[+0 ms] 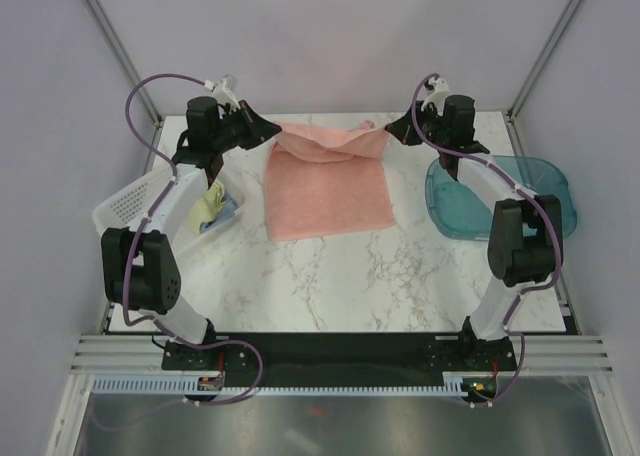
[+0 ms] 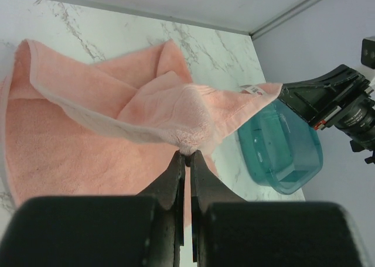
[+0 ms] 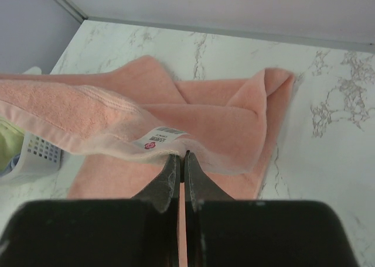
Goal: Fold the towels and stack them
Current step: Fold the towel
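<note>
A salmon-pink towel (image 1: 325, 186) lies on the marble table, its far edge lifted and hanging between both arms. My left gripper (image 1: 272, 129) is shut on the towel's far left corner (image 2: 188, 141). My right gripper (image 1: 392, 131) is shut on the far right corner, just beside the small white tag (image 3: 161, 137). The raised edge sags in the middle above the flat part (image 3: 193, 123). A pale-yellow towel (image 1: 212, 206) sits bunched in the white basket at the left, with a bit of blue-grey cloth (image 1: 228, 212) beside it.
The white perforated basket (image 1: 128, 204) stands at the left under my left arm. A teal translucent tray (image 1: 470, 208) lies at the right, partly behind my right arm. Frame posts and walls close in the back corners.
</note>
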Robot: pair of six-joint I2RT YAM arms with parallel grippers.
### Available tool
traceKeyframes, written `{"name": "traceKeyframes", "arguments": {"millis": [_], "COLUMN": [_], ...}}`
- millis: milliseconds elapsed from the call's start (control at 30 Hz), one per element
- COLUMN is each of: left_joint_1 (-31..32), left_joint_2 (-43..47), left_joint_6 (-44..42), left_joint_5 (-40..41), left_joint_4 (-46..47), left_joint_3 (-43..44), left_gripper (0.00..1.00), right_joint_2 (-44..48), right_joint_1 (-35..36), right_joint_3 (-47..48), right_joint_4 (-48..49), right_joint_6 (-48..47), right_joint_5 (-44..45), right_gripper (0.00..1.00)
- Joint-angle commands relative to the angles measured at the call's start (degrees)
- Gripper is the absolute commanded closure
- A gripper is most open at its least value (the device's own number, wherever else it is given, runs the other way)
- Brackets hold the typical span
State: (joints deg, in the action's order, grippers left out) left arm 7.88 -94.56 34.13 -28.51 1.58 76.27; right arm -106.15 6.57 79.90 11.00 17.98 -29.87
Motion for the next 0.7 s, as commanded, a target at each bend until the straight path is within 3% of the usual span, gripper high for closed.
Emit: {"name": "traceKeyframes", "arguments": {"millis": [0,133,233,267,300,367,667], "left_joint_1": [0.2,0.4,0.4,0.4,0.4,0.4,0.5], "left_joint_2": [4.9,8.6,8.2,8.1,7.9,7.8,9.0], "left_joint_6": [-3.9,-3.9,-3.9,-4.9,-7.6,-7.8,-10.7], "left_joint_5": [1.2,1.2,1.2,1.4,12.1,15.1,16.4], "left_joint_4": [-0.6,-0.6,-0.6,-4.6,-8.8,-9.0,-10.3], "left_joint_3": [-2.8,-5.8,-1.8,0.1,1.0,3.9,11.8], "left_gripper": [0.98,0.98,0.98,0.98,0.98,0.98,0.98], "right_joint_2": [6.5,8.9,9.2,9.3,9.3,8.4,6.7], "right_joint_1": [-0.3,-0.2,-0.4,-0.3,-0.2,-0.2,0.1], "right_joint_3": [-4.4,-4.9,-0.6,0.3,1.2,5.0,14.1], "right_joint_4": [0.8,0.3,-1.3,-0.7,0.8,1.3,2.5], "right_joint_6": [-2.7,-2.9,-2.4,-0.7,0.2,1.8,5.0], "right_joint_5": [-0.5,0.6,2.1,2.0,1.2,1.0,-1.3], "right_gripper": [1.00,1.00,1.00,1.00,1.00,1.00,1.00]}}
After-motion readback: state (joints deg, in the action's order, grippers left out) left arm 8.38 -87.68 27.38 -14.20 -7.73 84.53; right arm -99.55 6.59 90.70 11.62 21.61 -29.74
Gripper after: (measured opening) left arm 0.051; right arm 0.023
